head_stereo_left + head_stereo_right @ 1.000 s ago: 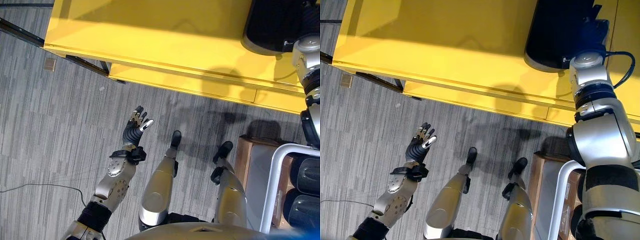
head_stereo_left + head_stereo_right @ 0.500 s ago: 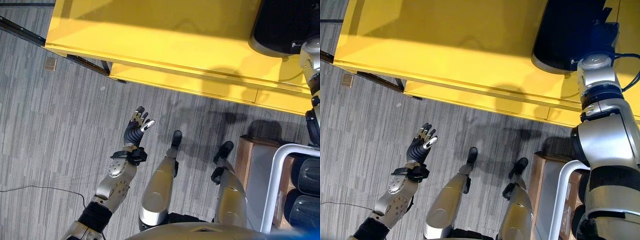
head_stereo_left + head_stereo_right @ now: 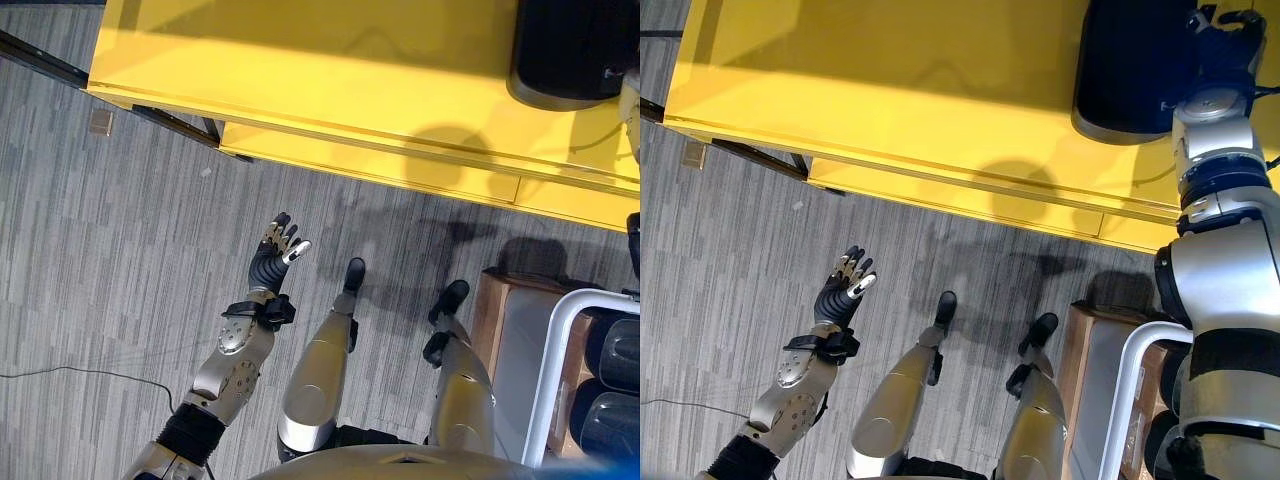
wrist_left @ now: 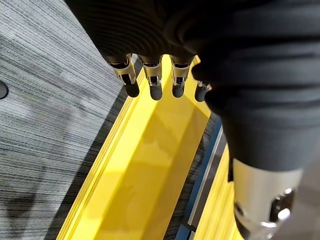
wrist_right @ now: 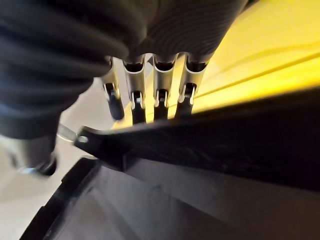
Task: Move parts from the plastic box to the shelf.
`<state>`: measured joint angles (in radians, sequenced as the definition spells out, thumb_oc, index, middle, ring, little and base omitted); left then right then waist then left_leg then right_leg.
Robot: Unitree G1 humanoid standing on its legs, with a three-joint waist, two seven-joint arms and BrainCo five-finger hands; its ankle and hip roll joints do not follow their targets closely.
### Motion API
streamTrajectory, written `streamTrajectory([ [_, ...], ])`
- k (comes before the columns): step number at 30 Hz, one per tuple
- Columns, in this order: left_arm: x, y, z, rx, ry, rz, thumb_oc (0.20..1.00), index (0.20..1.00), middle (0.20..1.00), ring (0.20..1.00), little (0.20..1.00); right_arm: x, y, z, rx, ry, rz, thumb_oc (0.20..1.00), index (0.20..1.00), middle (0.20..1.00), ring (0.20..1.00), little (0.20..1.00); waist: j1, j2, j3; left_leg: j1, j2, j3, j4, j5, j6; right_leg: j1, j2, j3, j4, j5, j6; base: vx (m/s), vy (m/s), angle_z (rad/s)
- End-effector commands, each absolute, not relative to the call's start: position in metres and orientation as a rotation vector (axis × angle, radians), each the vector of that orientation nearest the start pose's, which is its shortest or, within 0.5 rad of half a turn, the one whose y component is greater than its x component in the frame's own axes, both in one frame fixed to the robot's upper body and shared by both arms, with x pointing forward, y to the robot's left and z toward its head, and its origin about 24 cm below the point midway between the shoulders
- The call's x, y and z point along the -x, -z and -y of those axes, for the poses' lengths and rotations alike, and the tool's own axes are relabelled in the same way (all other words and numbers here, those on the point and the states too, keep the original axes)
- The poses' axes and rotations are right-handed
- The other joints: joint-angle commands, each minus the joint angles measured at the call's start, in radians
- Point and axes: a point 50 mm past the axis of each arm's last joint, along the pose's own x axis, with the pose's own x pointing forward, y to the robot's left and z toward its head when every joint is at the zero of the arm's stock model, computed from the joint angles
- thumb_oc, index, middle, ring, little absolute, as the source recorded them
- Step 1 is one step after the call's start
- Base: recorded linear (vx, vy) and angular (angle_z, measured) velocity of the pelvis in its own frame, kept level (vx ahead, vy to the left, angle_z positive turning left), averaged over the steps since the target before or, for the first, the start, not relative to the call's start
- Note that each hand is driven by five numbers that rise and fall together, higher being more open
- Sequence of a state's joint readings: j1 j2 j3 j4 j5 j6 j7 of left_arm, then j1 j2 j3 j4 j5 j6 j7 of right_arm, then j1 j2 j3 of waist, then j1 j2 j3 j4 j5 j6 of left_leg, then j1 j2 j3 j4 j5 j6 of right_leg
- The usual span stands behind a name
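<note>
A large black part (image 3: 1130, 70) lies on the yellow shelf (image 3: 300, 80) at the far right. My right hand (image 3: 1218, 40) rests on its right end. In the right wrist view the fingers (image 5: 160, 85) reach over the part's black rim (image 5: 200, 145) with their tips hidden behind it, and the thumb stands beside them. My left hand (image 3: 275, 250) hovers open and empty over the grey floor, in front of the shelf's lower ledge (image 4: 145, 165). More black parts (image 3: 612, 350) sit in a white-framed holder (image 3: 560, 350) at the lower right.
A brown box (image 3: 490, 305) stands on the floor beside the white frame. A small tan square (image 3: 99, 124) lies on the carpet near the shelf's left corner. A dark rail (image 3: 40, 58) runs under the shelf's left end.
The black part and my right hand have slid to the right and further onto the shelf. The left hand has stayed where it was.
</note>
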<state>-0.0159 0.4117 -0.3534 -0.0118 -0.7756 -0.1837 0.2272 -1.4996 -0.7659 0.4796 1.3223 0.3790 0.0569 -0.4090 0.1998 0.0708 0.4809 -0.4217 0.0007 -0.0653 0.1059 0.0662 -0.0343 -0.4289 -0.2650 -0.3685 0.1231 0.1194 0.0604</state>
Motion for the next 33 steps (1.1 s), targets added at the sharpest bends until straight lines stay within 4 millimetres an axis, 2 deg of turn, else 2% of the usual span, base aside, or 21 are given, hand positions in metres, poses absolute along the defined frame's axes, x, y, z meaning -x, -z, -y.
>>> streamTrajectory([
  [1,-0.239,-0.059,-0.167,0.393,0.061,0.037,1.000,1.000,1.000,1.000,1.000,-0.366,-0.389,0.310,0.449,0.805,0.429,1.000,1.000,1.000,1.000,1.000,-0.004,-0.011,-0.005,0.019,0.007,0.005,0.007,-0.031,-0.023,0.005,-0.049,0.060,0.119,-0.054,0.099,0.00,0.000,0.00],
  [15,-0.240,-0.055,-0.174,0.382,0.034,0.026,1.000,1.000,1.000,1.000,1.000,-0.368,-0.392,0.298,0.380,0.763,0.503,1.000,1.000,1.000,1.000,1.000,-0.019,-0.021,-0.028,0.051,0.005,0.003,0.014,-0.039,-0.028,0.049,-0.044,0.062,0.110,-0.057,0.097,0.00,0.000,0.00],
  [19,-0.240,-0.052,-0.176,0.382,0.027,0.012,1.000,1.000,1.000,1.000,1.000,-0.371,-0.391,0.284,0.338,0.705,0.563,1.000,1.000,1.000,1.000,1.000,-0.027,-0.027,-0.042,0.074,0.009,0.003,0.009,-0.040,-0.030,0.075,-0.040,0.063,0.095,-0.055,0.095,0.00,0.001,-0.03],
  [22,-0.239,-0.050,-0.177,0.382,0.016,0.003,1.000,1.000,1.000,1.000,1.000,-0.372,-0.385,0.264,0.317,0.624,0.636,1.000,1.000,1.000,1.000,1.000,-0.039,-0.033,-0.055,0.104,0.016,0.005,-0.002,-0.038,-0.032,0.102,-0.031,0.067,0.074,-0.049,0.094,0.01,0.007,-0.10],
  [23,-0.238,-0.049,-0.178,0.381,0.010,-0.002,1.000,1.000,1.000,1.000,1.000,-0.372,-0.380,0.254,0.294,0.594,0.667,1.000,1.000,1.000,1.000,1.000,-0.046,-0.036,-0.063,0.114,0.020,0.007,-0.007,-0.038,-0.033,0.114,-0.028,0.069,0.064,-0.046,0.093,0.03,-0.002,-0.13],
  [24,-0.238,-0.048,-0.180,0.379,-0.004,-0.008,1.000,1.000,1.000,1.000,1.000,-0.370,-0.372,0.242,0.346,0.539,0.704,1.000,1.000,1.000,1.000,1.000,-0.058,-0.041,-0.076,0.135,0.027,0.009,-0.023,-0.035,-0.033,0.135,-0.019,0.072,0.040,-0.042,0.094,0.02,-0.007,-0.12],
  [25,-0.236,-0.045,-0.181,0.382,-0.010,-0.022,1.000,1.000,1.000,1.000,1.000,-0.368,-0.364,0.234,0.284,0.513,0.728,1.000,1.000,1.000,1.000,1.000,-0.066,-0.044,-0.085,0.146,0.029,0.010,-0.036,-0.027,-0.032,0.146,-0.016,0.071,0.024,-0.033,0.094,0.03,-0.017,-0.13],
  [26,-0.234,-0.042,-0.184,0.375,-0.028,-0.037,1.000,1.000,1.000,1.000,1.000,-0.364,-0.346,0.223,0.283,0.443,0.749,1.000,1.000,1.000,1.000,1.000,-0.080,-0.049,-0.102,0.175,0.038,0.017,-0.058,-0.022,-0.033,0.173,-0.006,0.074,-0.006,-0.028,0.095,0.03,-0.021,-0.21],
  [28,-0.232,-0.039,-0.186,0.376,-0.044,-0.054,1.000,1.000,1.000,1.000,1.000,-0.360,-0.323,0.215,0.222,0.400,0.746,1.000,1.000,1.000,1.000,1.000,-0.094,-0.052,-0.123,0.199,0.046,0.026,-0.080,-0.015,-0.036,0.192,0.002,0.076,-0.030,-0.021,0.097,0.05,-0.039,-0.28],
  [32,-0.224,-0.030,-0.190,0.373,-0.080,-0.096,1.000,1.000,1.000,1.000,1.000,-0.340,-0.258,0.201,0.074,0.284,0.686,1.000,1.000,1.000,1.000,1.000,-0.128,-0.061,-0.170,0.262,0.072,0.046,-0.135,0.004,-0.048,0.242,0.022,0.086,-0.085,-0.012,0.100,0.05,-0.066,-0.23],
  [33,-0.217,-0.024,-0.192,0.371,-0.094,-0.124,1.000,1.000,1.000,1.000,1.000,-0.329,-0.223,0.195,0.008,0.240,0.615,1.000,1.000,1.000,1.000,1.000,-0.136,-0.063,-0.202,0.297,0.087,0.055,-0.168,0.017,-0.059,0.269,0.035,0.088,-0.107,-0.012,0.099,0.11,-0.118,-0.46],
])
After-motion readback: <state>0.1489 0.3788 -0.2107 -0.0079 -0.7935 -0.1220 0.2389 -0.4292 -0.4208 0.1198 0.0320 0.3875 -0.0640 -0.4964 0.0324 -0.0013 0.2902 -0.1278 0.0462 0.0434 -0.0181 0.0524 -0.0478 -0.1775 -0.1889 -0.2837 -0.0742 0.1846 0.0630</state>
